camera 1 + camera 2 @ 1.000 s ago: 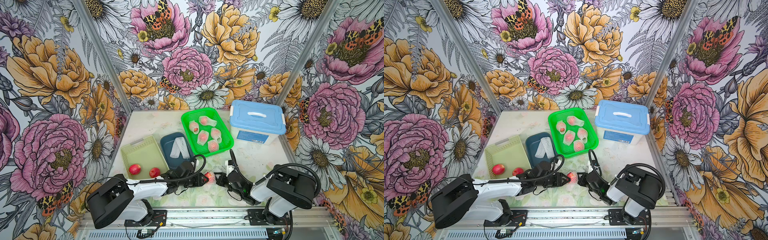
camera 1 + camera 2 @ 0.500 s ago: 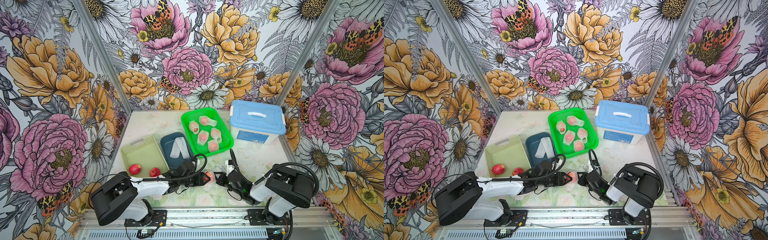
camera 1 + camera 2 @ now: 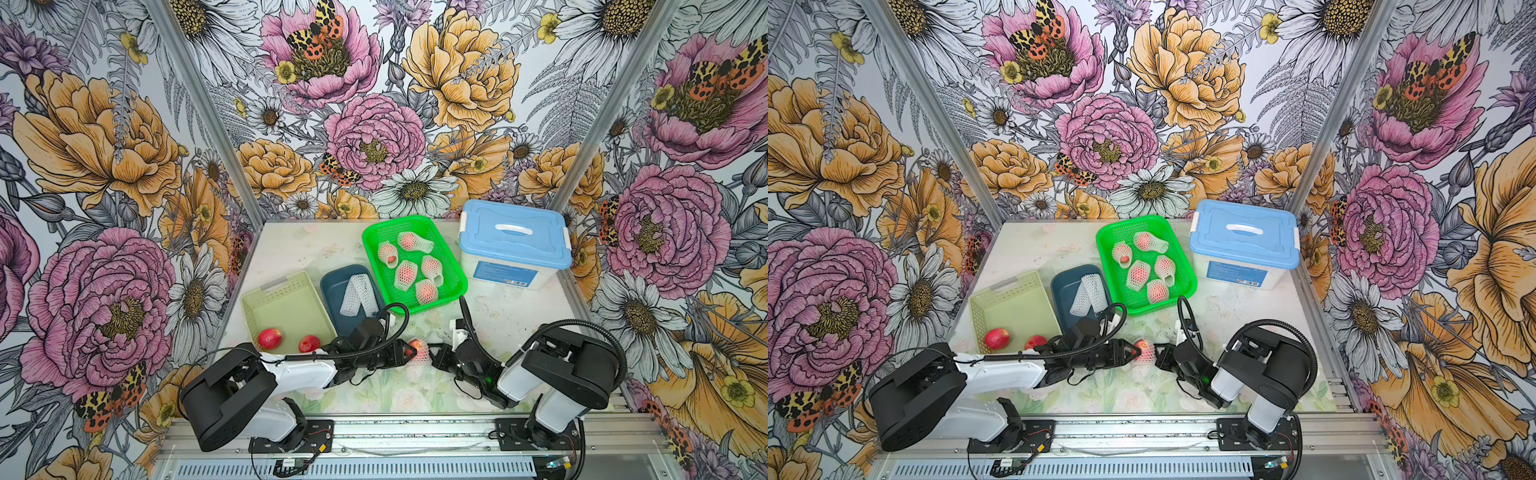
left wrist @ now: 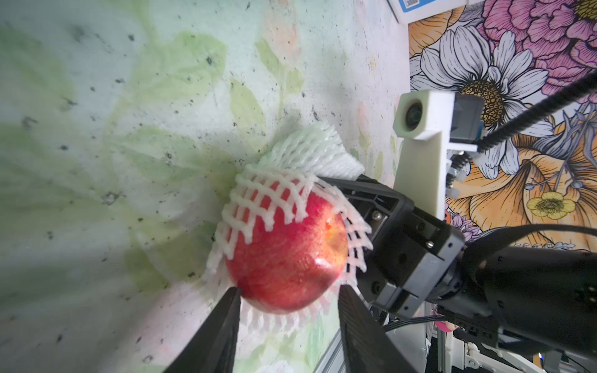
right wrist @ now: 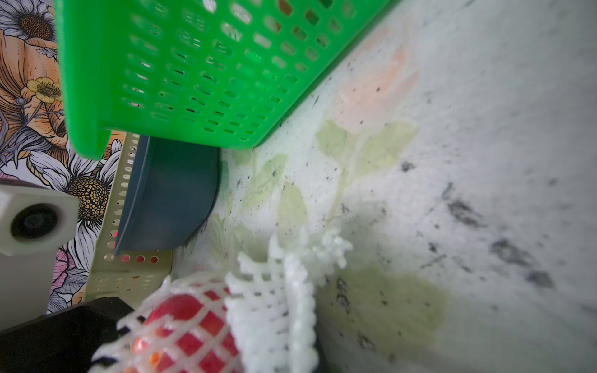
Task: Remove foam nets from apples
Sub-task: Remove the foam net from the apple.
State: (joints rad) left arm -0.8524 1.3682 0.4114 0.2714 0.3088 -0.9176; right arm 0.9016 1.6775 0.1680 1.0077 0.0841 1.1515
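A red apple point(image 4: 284, 252) lies on the table near the front edge, half out of its white foam net point(image 4: 300, 151). The net is bunched behind it and still wraps its far side. My left gripper point(image 4: 289, 290) is open, and its two black fingers point(image 4: 223, 323) flank the apple's near end. One tip touches the skin. My right gripper point(image 3: 432, 354) faces it from the other side, shut on the foam net point(image 5: 281, 306). Both top views show the two grippers meeting at the apple point(image 3: 1142, 347).
A green basket point(image 3: 374, 232) at the back holds several netted apples point(image 3: 405, 274). Beside it, a dark blue tray point(image 3: 332, 286) holds two empty nets point(image 3: 357, 295). A pale green bin point(image 3: 286, 299) holds two bare apples point(image 3: 270, 338). At the back right stands a blue-lidded box point(image 3: 515, 237).
Both arms stay at the apple near the front edge. The left arm has shifted only slightly, and the apple and net have hardly moved.
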